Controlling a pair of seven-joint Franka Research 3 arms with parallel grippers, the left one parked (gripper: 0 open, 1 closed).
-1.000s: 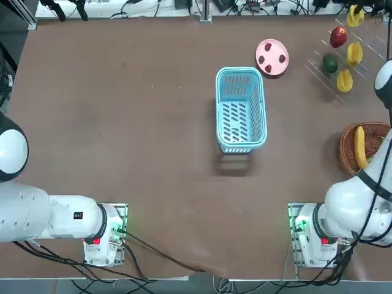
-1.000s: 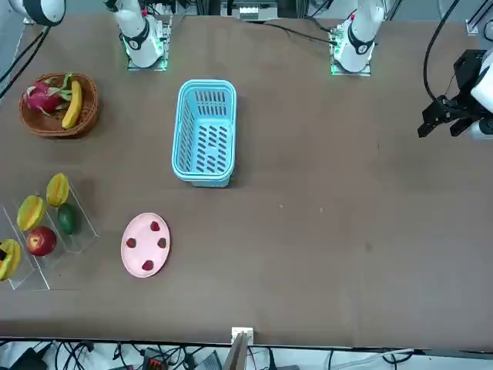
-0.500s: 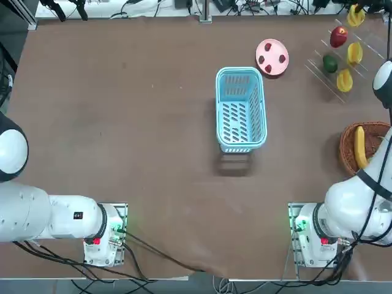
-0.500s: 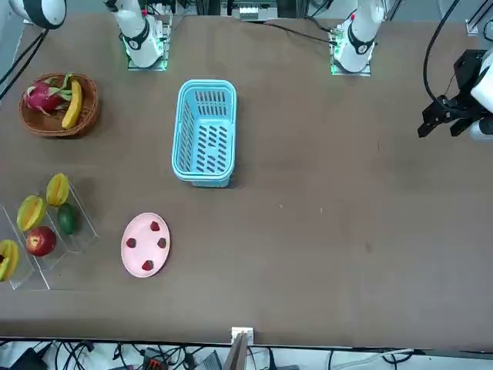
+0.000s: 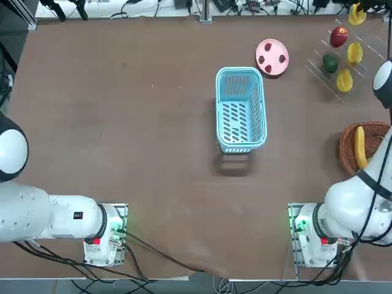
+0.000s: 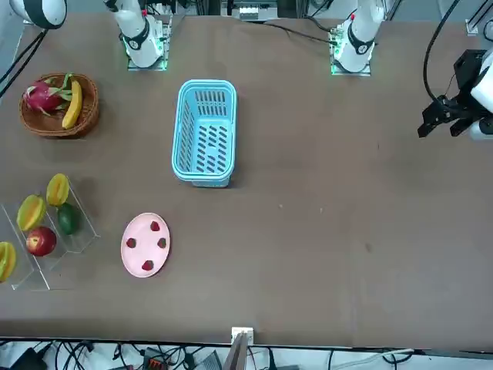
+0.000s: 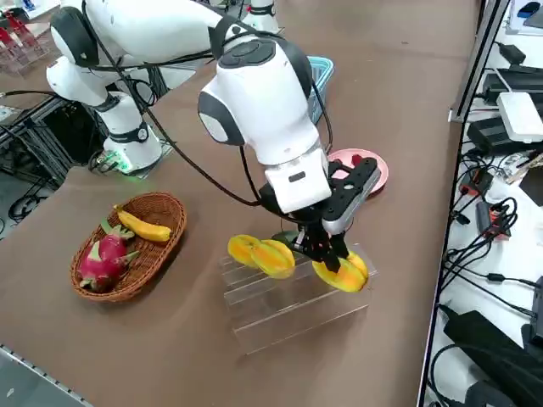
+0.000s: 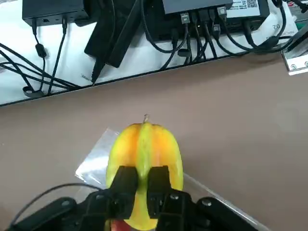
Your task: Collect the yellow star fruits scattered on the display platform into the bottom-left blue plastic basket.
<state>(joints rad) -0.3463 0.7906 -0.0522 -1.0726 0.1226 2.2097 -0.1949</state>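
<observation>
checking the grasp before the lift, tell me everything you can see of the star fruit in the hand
The star fruit is yellow-orange with a greenish ridge, glossy and ribbed lengthwise. It sits at the far end of the display platform, apart from the other two star fruits. The right hand is shut on it from above, fingers straddling its top ridge.

Brown table (image 5: 122, 122), cables (image 8: 43, 53) beyond
</observation>
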